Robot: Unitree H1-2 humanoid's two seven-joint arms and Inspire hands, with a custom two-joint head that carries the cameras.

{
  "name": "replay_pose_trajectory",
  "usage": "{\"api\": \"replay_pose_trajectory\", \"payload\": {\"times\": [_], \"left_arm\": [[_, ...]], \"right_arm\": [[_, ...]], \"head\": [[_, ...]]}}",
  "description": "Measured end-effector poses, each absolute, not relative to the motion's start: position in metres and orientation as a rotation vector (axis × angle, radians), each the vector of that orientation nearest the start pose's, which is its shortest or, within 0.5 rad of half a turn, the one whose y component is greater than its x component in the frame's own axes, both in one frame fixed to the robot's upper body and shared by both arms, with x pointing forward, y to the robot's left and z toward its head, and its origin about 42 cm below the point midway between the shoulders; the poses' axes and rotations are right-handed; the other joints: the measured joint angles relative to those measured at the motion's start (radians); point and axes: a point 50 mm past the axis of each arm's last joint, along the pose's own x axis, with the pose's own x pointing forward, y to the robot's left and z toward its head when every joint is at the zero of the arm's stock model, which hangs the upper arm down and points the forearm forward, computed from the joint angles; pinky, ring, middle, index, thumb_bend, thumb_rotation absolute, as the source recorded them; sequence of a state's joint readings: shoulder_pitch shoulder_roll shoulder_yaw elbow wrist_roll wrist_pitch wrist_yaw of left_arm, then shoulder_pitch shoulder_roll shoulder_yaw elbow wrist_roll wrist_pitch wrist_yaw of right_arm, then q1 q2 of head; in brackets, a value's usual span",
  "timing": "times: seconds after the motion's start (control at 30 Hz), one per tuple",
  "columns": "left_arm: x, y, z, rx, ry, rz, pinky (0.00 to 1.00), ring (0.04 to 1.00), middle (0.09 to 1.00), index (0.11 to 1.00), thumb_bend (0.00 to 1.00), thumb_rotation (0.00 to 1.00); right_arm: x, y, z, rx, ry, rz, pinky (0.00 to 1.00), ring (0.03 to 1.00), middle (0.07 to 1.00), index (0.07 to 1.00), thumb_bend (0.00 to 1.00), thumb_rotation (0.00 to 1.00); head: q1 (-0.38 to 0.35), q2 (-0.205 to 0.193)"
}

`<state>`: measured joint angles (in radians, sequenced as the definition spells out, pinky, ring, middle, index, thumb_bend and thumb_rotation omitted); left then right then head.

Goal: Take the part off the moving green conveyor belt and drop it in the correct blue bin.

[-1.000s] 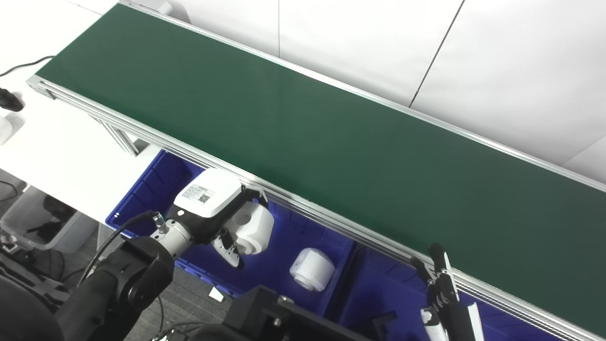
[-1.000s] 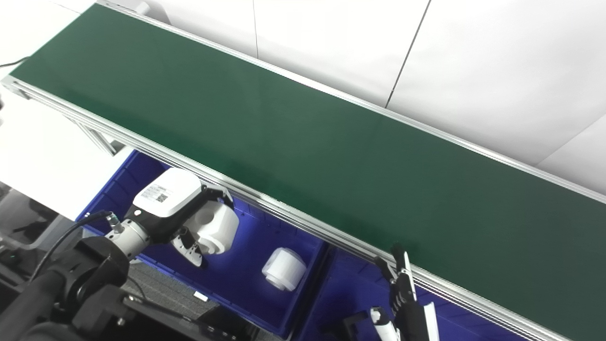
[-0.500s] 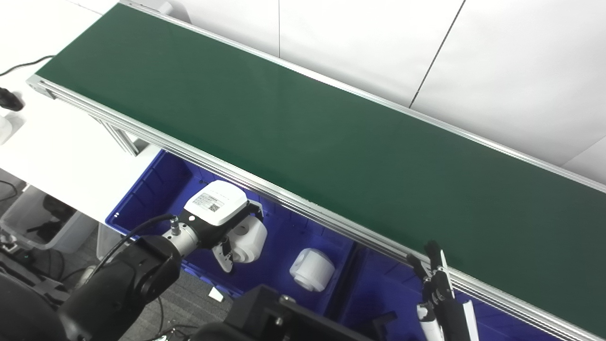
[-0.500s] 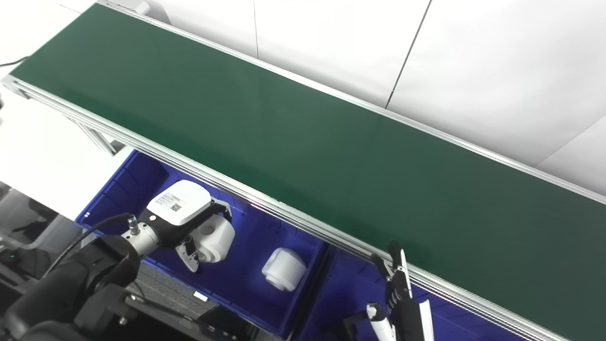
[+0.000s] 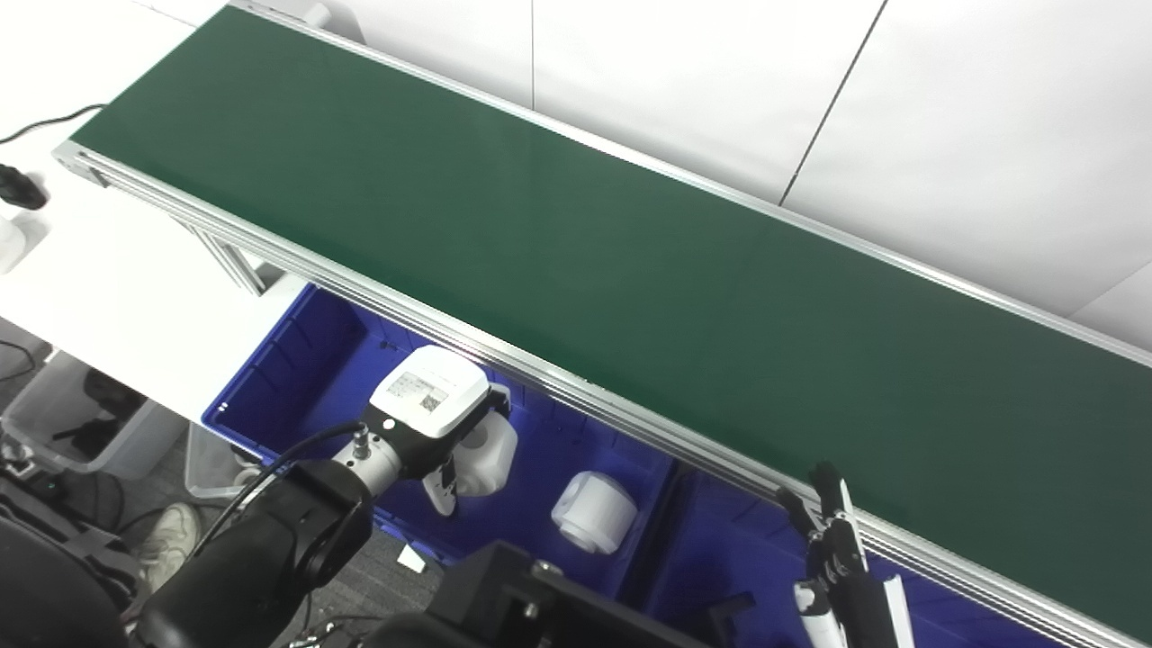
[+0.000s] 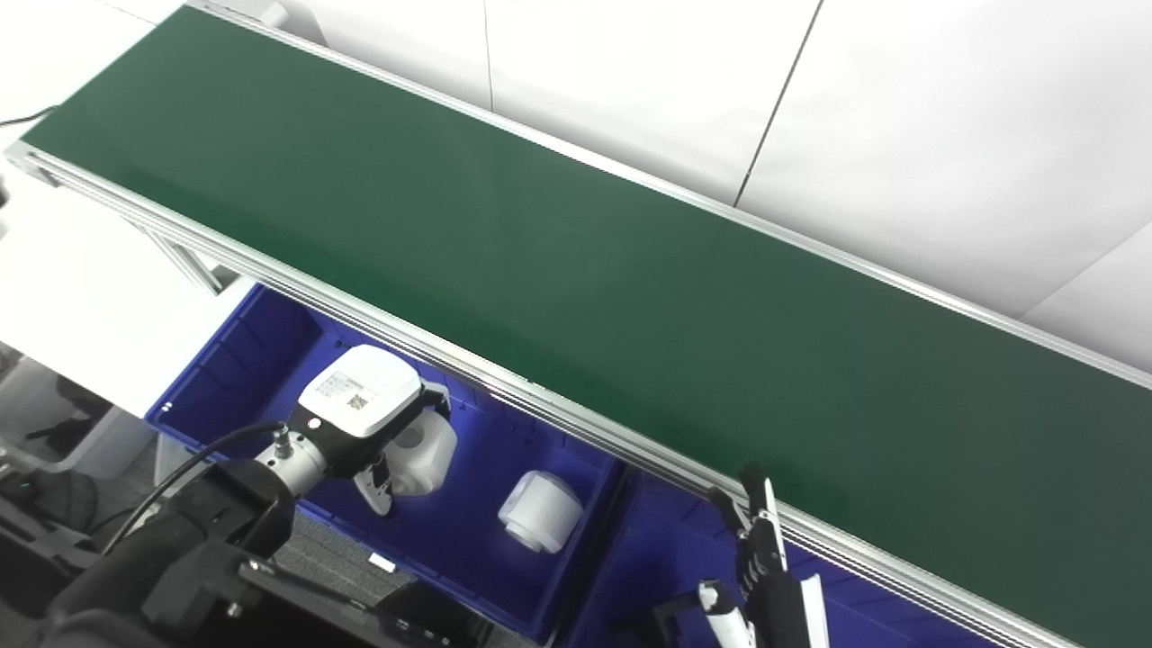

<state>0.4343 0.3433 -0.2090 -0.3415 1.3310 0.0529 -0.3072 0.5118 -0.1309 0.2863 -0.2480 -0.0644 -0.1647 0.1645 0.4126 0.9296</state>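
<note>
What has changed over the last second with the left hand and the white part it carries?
The left hand, shut on the white part, has moved only a little and is still beside the belt's rail, over the left blue bin; it has not let go. The second white part in that bin, the green belt and the right hand stayed as they were.

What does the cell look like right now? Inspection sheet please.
Surface: green conveyor belt carries nothing in view.
Job's things: white part held over the left blue bin; a second white part lies in that bin; right blue bin partly in view, contents not visible.
Clutter: clear tub on the floor at left; a shoe near it.
Hands: left hand shut on the white part; right hand by the belt's near rail, fingers straight, holding nothing.
Cables: black cable on the white table at far left; another along the left arm.
Surroundings: white wall panels behind the belt.
</note>
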Motion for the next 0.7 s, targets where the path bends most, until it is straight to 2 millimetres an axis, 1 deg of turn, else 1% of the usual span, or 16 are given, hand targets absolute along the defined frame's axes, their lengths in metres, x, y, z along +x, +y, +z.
{"api": "replay_pose_trajectory", "payload": {"times": [0.07,0.1,0.3,0.6,0.7], "left_arm": [[0.1286,0.2665,0.0834,1.59,0.292,-0.496,0.98,0.957,0.974,0.945,1.0,0.63],[0.1278,0.2665,0.0836,1.592,0.3,-0.502,0.99,0.969,0.992,0.972,1.0,0.66],[0.1265,0.2667,0.0848,1.605,0.299,-0.497,1.0,0.965,0.99,0.999,1.0,0.7],[0.1264,0.268,0.0853,1.602,0.3,-0.493,1.0,0.953,0.984,1.0,1.0,0.69],[0.1267,0.2677,0.0918,1.561,0.276,-0.478,1.0,0.937,0.969,0.993,1.0,0.69]], "right_arm": [[0.1025,-0.183,0.0731,-0.071,0.106,0.364,0.96,0.909,0.998,1.0,0.82,0.83],[0.1024,-0.1832,0.0732,-0.07,0.107,0.365,0.96,0.908,0.997,1.0,0.82,0.82],[0.1025,-0.1836,0.0733,-0.071,0.106,0.366,0.96,0.904,0.995,1.0,0.82,0.82],[0.1026,-0.183,0.0733,-0.07,0.106,0.367,0.94,0.901,0.992,1.0,0.82,0.83],[0.1027,-0.1821,0.0734,-0.068,0.105,0.366,0.94,0.902,0.994,1.0,0.82,0.83]], "head": [[0.0,0.0],[0.0,0.0],[-0.008,-0.005],[-0.024,-0.008],[-0.037,-0.012]]}}
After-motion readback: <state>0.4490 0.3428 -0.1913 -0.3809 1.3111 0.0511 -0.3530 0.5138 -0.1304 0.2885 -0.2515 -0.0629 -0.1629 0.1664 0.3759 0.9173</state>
